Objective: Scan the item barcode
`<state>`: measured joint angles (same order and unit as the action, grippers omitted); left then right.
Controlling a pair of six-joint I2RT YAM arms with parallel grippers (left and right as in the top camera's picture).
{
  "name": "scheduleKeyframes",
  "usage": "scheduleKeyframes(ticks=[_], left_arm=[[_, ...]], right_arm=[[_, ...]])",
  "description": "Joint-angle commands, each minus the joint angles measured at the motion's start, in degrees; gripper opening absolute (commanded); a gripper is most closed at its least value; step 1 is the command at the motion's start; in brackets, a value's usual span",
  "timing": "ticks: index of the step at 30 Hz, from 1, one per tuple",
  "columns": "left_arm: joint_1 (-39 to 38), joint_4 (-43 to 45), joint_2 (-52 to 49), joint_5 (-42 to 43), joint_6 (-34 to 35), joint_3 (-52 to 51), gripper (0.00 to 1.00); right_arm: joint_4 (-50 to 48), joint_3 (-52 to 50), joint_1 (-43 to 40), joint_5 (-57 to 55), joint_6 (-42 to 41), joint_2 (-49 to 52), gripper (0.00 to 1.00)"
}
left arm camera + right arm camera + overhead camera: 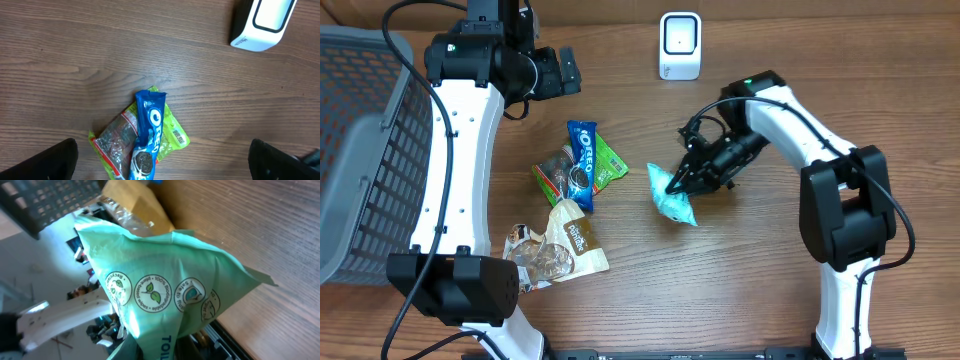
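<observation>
Mint-green packet (pixel 672 196) sits at the middle-right of the wooden table (pixel 760 290), its upper end pinched in the right gripper (pixel 678 180), whose 2 fingers are clamped tight on the wrapper. In the right wrist view the packet (pixel 165 280) fills most of the picture, showing a row of 4 round printed badges, 1 reading "100% Biodegradable". Whether its lower end rests on the wood or hangs just clear, I cannot tell.

A white barcode scanner (pixel 680 45) stands upright at the far edge, well apart from the packet and almost directly beyond it.

Left of the packet lies a blue Oreo pack (pixel 582 165), across a green snack bag (pixel 608 165). Nearer the front edge are a tan pouch (pixel 575 235) and, touching it, a clear packet of cookies (pixel 535 255).

The left gripper (pixel 568 72) hangs above the table's far-left part with its fingers spread wide and nothing between them; its camera looks down on the Oreo pack and a corner of the scanner. A grey mesh basket (pixel 360 150) stands at the far left.
</observation>
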<state>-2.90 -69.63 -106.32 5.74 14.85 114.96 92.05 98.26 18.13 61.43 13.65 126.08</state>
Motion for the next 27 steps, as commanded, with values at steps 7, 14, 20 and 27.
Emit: scheduleKeyframes(ticks=[7, 14, 20, 27], left_arm=[[-0.24, 0.04, -0.13, -0.37, 0.57, 0.81, 1.00], [-0.24, 0.04, -0.13, -0.39, 0.57, 0.81, 1.00], [-0.24, 0.02, -0.13, -0.37, 0.57, 0.81, 1.00], [-0.24, 0.04, -0.13, -0.37, 0.55, 0.81, 1.00]], right_arm=[[4.98, 0.42, -6.40, 8.85, 19.17, -1.25, 0.04], [-2.29, 0.37, -5.75, -8.35, 18.93, -1.25, 0.12], [-12.20, 0.61, -2.60, -28.39, 1.40, -1.25, 0.48], [-10.45, 8.48, 2.40, -45.33, -9.60, -1.60, 0.62]])
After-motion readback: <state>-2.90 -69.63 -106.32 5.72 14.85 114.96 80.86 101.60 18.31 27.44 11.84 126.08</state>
